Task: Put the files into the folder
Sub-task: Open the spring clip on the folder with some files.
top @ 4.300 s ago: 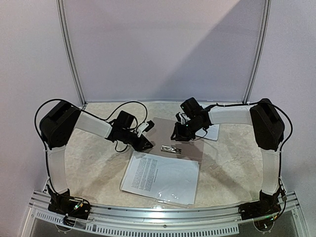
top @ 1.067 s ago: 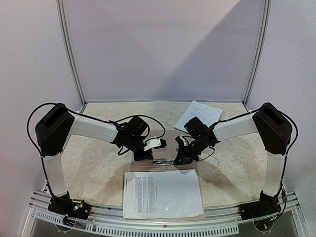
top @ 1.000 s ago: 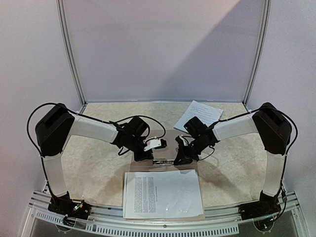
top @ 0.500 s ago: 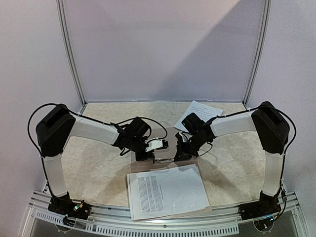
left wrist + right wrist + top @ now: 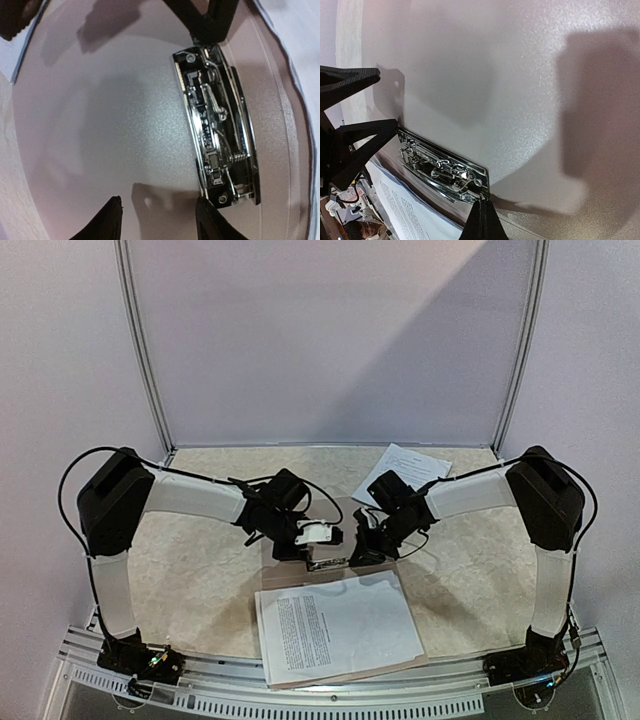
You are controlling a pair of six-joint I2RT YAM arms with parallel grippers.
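**Assessor:** Where do the task's things lie?

**Inspector:** The folder lies open and flat at the near middle of the table. A stack of printed sheets rests on its near part, slightly askew, with its far edge just beside the metal clip. One more sheet lies at the far right, its near corner right at the folder's edge.

**Assessor:** And the grippers?

**Inspector:** The left gripper hangs over the bare board at the clip's left end. Its jaws are apart with nothing between them. The right gripper has its jaws pressed together, empty, with the tip at the clip's right corner (apparently touching it).

**Assessor:** Which step is in hand?

**Inspector:** By appearance, it is working the clip. The stack looks laid in place but not yet fastened.

**Assessor:** What does the next move call for?

**Inspector:** In the inspector's judgement, the clip's lever must be raised and held while the stack's far edge is slid beneath it. Thin paper buckles easily, so a gentle push is advised. The far sheet remains to be fetched.
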